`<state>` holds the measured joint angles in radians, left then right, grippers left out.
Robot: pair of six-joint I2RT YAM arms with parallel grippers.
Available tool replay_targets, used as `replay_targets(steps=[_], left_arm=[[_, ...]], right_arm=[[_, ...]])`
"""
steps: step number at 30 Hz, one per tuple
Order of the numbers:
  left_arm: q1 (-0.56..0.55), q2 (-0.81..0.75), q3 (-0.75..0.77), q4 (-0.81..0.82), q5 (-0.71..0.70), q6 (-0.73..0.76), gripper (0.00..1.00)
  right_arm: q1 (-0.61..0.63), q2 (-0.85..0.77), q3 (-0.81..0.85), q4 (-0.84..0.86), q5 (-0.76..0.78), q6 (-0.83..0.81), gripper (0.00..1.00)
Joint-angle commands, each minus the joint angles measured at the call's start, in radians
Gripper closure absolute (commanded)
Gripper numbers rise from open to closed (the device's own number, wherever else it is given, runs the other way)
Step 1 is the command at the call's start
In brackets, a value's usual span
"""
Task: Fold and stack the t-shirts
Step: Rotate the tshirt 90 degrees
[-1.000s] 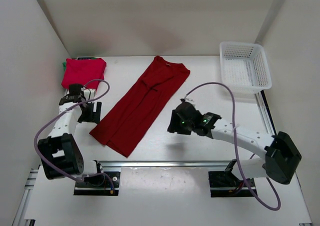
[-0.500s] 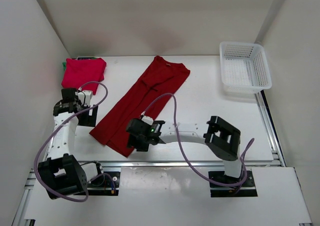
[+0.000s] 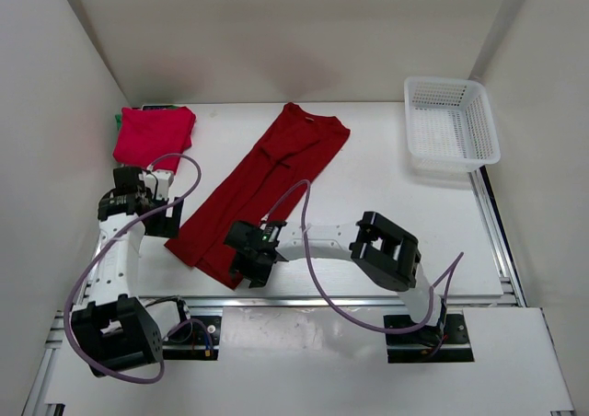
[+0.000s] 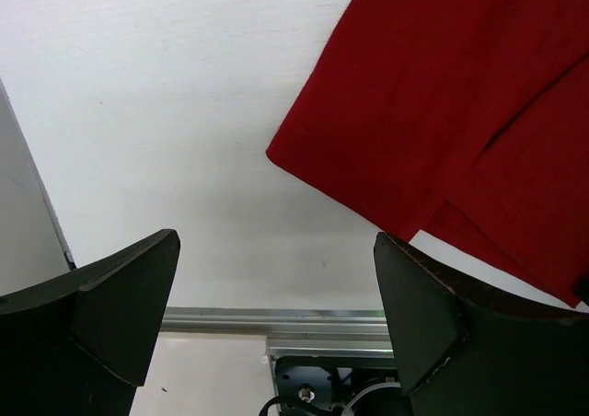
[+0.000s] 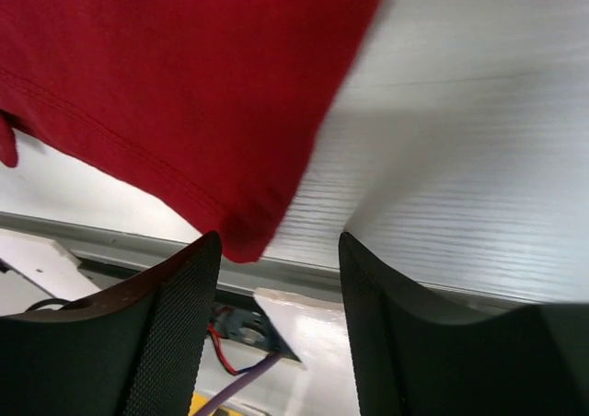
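**Right arm:** it is lying stretched leftward, low along the near edge of the table [image 3: 386, 172], with its elbow humped near the middle. The right gripper [image 5: 279, 238] is part open at the near hem corner of the long red t-shirt [image 3: 262, 181]. That corner is lying between the fingers, close to one of them, and the grip is closing on it.

**Left arm:** it is standing up from its base and bending over the table's left side. The left gripper [image 4: 276, 243] is gaping wide and holding nothing, hovering above bare table beside the shirt's other hem corner.

**Edges and room:** the shirt, folded lengthwise, is lying diagonally from far centre to near left. Its hem is ending close to the rail [image 3: 313, 301].

**Surroundings:** a folded red t-shirt [image 3: 152, 132] is sitting at the far left on a green t-shirt [image 3: 119, 120], which is showing only an edge. The basket [image 3: 451, 121] is standing far right, well apart.
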<state>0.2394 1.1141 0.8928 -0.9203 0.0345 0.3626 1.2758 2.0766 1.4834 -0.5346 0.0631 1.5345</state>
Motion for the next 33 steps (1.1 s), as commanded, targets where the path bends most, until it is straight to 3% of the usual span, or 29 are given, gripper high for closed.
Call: replay_targets(steps=[1, 7, 9, 11, 16, 18, 24, 27, 31, 33], left_arm=[[-0.002, -0.054, -0.009, -0.005, 0.009, 0.018, 0.02], [-0.005, -0.056, -0.021, 0.009, 0.019, 0.016, 0.02], [0.001, -0.051, -0.022, 0.018, 0.013, 0.013, 0.02], [0.006, -0.048, -0.026, 0.02, 0.022, 0.016, 0.02], [0.005, -0.033, -0.028, 0.031, 0.018, 0.009, 0.01], [0.006, -0.03, -0.023, 0.029, 0.021, 0.01, 0.02], [-0.049, -0.033, -0.029, 0.005, 0.028, 0.047, 0.01], [-0.129, -0.02, -0.037, -0.005, 0.028, 0.045, 0.02], [-0.225, -0.01, -0.044, -0.003, 0.022, 0.026, 0.03], [-0.336, -0.011, -0.032, 0.012, 0.031, 0.01, 0.02]], right_arm=[[-0.012, 0.059, 0.026, -0.061, 0.001, 0.024, 0.41], [-0.029, 0.069, -0.003, 0.005, -0.048, 0.033, 0.46], [-0.038, 0.073, -0.017, 0.007, -0.054, 0.036, 0.53], [-0.05, 0.077, -0.024, 0.048, -0.114, 0.039, 0.68], [-0.082, 0.111, -0.051, 0.111, -0.192, 0.026, 0.86], [-0.087, 0.103, -0.061, 0.105, -0.195, 0.019, 1.0], [-0.125, -0.077, -0.312, 0.169, -0.18, -0.016, 1.0], [-0.154, -0.226, -0.543, 0.264, -0.206, -0.011, 1.0], [-0.182, -0.416, -0.776, 0.272, -0.214, -0.039, 1.0], [-0.21, -0.51, -0.88, 0.272, -0.226, -0.068, 1.0]])
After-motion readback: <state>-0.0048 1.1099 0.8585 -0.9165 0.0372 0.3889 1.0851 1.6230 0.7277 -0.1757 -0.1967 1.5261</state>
